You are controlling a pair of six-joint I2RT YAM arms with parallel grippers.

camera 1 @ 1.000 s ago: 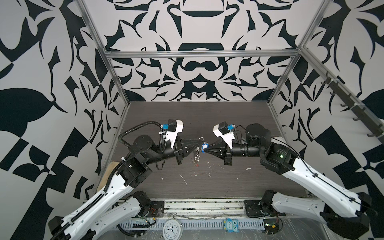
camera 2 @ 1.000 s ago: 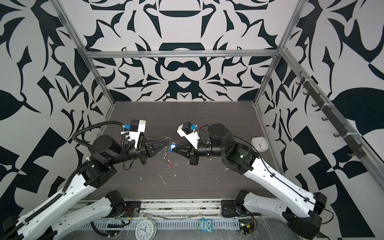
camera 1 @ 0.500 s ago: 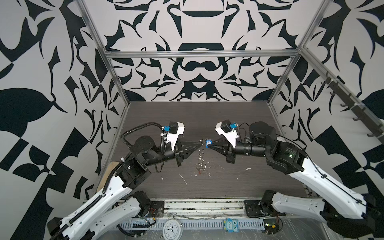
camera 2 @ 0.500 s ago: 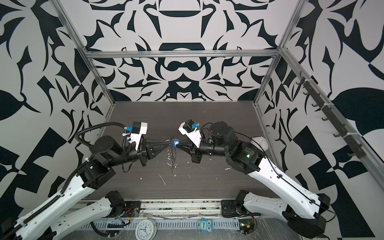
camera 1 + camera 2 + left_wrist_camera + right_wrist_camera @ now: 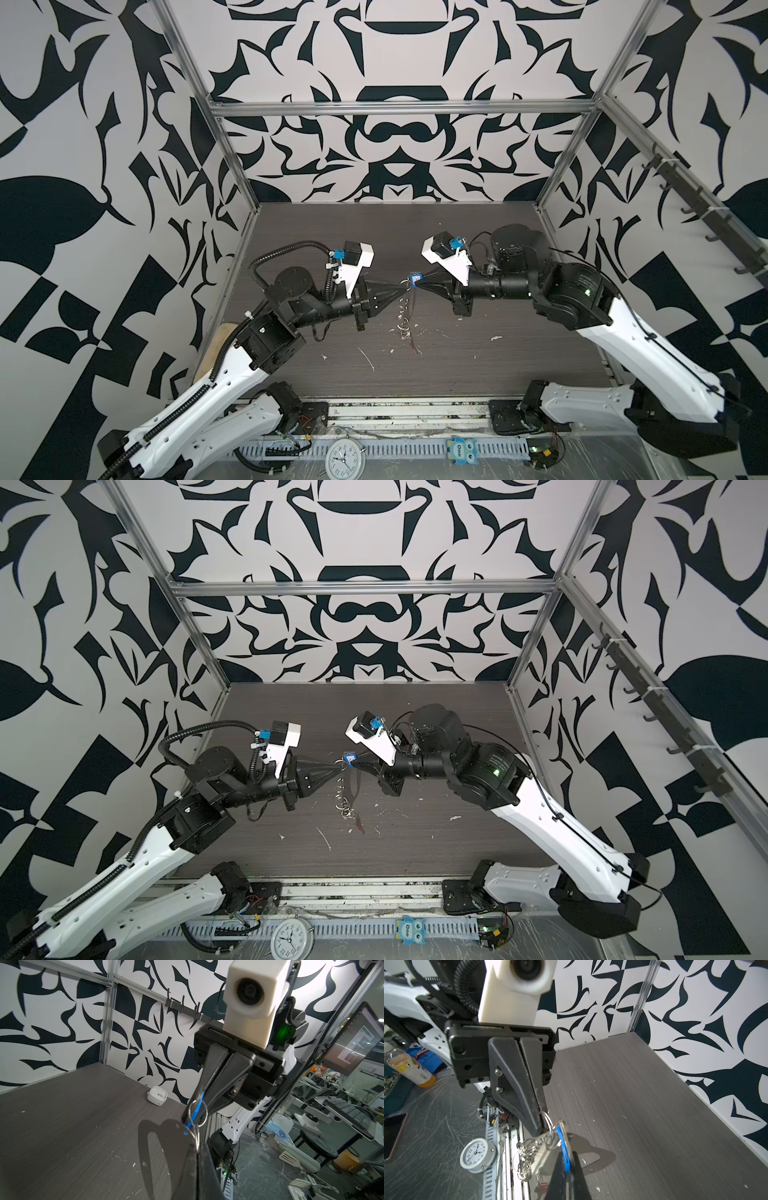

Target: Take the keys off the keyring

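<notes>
At the near edge, in front of the worktop (image 5: 498, 374), a round clock (image 5: 345, 459) is seen lying face up beside a slotted rail. Beyond it, low over the scuffed boards, the red key (image 5: 543, 1185) is made out only as a small red patch at the bottom end of the hanging keyring (image 5: 341, 792). In both top views it is reduced to a thin red sliver, and whether it touches the worktop cannot be told. The keyring, a chain of silvery rings, is hung above mid-worktop between the two arms, with its links blurred together. Its top ring is pinched by the left gripper (image 5: 400, 284), whose fingers (image 5: 512, 1088) are pressed together with no gap. The blue key (image 5: 563, 1147) is clamped edge-on in the right gripper (image 5: 418, 283). The fingers are narrowed onto the tag, so most of it is hidden and only a blue strip is shown. The two tips are held nearly touching. Farther off, a small white clock (image 5: 157, 1096) is seen on the worktop against the right wall
</notes>
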